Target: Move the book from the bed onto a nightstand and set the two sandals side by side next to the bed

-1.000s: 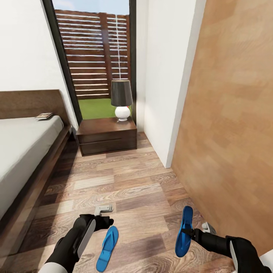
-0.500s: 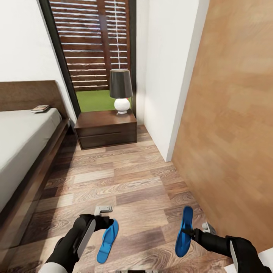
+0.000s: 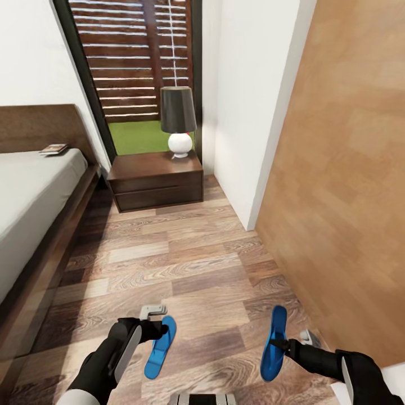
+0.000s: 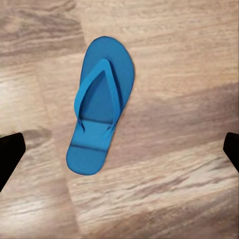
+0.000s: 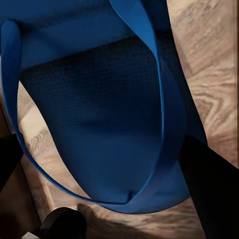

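Note:
One blue sandal (image 3: 160, 349) lies flat on the plank floor, and my left gripper (image 3: 153, 320) hangs just above its toe end. In the left wrist view that sandal (image 4: 99, 107) shows whole, with the left gripper (image 4: 119, 149) open and its fingertips far apart. My right gripper (image 3: 279, 341) is shut on the strap of the other sandal (image 3: 274, 332), held on edge above the floor; up close, the right gripper (image 5: 109, 169) pinches this sandal (image 5: 94, 99). The book (image 3: 54, 149) lies on the bed (image 3: 34, 191) near the headboard. A nightstand (image 3: 156, 181) stands beside the bed.
A black-shaded lamp with a white base (image 3: 179, 121) stands on the nightstand, before a tall black-framed window. A white wall corner (image 3: 247, 140) and a light wooden panel (image 3: 343, 185) close off the right. Plank floor (image 3: 180, 264) stretches between bed and wall.
The whole picture has shifted: bed, nightstand and the floor sandal sit higher, so the camera has moved. Both arms keep their places in view, and the right one still holds its sandal.

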Robot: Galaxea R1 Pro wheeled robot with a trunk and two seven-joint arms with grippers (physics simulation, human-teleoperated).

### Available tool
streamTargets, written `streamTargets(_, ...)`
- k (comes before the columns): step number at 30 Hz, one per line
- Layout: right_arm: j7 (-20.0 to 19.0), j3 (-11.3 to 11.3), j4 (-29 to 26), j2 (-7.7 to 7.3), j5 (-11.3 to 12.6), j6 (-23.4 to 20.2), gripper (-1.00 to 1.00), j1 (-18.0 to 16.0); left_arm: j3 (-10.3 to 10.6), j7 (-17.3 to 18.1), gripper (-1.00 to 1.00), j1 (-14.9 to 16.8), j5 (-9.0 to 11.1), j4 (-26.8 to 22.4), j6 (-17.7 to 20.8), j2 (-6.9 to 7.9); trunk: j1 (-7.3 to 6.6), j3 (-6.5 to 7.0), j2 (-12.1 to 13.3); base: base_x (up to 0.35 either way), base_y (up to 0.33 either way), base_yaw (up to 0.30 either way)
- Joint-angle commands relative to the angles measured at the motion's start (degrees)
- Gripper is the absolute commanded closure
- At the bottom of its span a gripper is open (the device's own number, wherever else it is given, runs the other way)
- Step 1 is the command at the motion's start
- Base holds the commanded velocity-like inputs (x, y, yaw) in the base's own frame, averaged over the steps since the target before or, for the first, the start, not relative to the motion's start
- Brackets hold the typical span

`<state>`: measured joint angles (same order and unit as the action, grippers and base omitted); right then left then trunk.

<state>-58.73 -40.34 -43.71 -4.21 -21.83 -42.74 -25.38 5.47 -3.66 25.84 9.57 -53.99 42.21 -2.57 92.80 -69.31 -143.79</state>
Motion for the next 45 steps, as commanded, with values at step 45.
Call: streamTargets(45, -22.5, -0.1, -2.6, -4.83, -0.6, -6.0, 1.0, -0.1, 0.1, -0.4, -1.0, 0.0, 0.5, -0.2, 0.2, 0.23, 1.15, -10.02, -0.6, 0.0, 0.0, 0.0)
